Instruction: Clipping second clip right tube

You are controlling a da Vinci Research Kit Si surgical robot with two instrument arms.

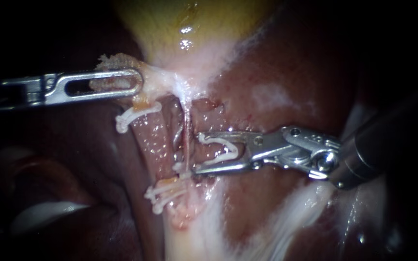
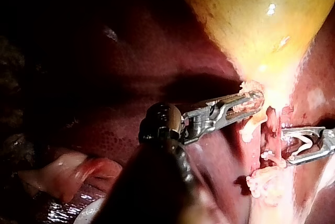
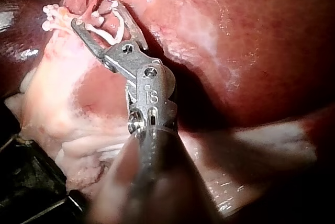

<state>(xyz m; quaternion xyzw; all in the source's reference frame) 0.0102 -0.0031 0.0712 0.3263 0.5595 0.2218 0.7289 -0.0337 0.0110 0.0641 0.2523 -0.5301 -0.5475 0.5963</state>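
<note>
1. Where the right instrument (image 1: 197, 153) comes in, its jaws stand wide apart, holding an open white clip (image 1: 221, 147) between them.
2. That clip lies crosswise, its long axis level, its mouth pointing left at the right tube (image 1: 187, 137), which runs up and down.
3. Closed clips, an upper clip (image 1: 136, 115) and lower clips (image 1: 166, 193), sit nearby.
4. Further left, the left instrument (image 1: 136, 83) has its jaws clamped on frayed tissue (image 1: 108, 62) beneath the gallbladder (image 1: 170, 24).

Close endoscope, wrist cameras from opposite sides, same tubes (image 1: 153, 140)
</note>
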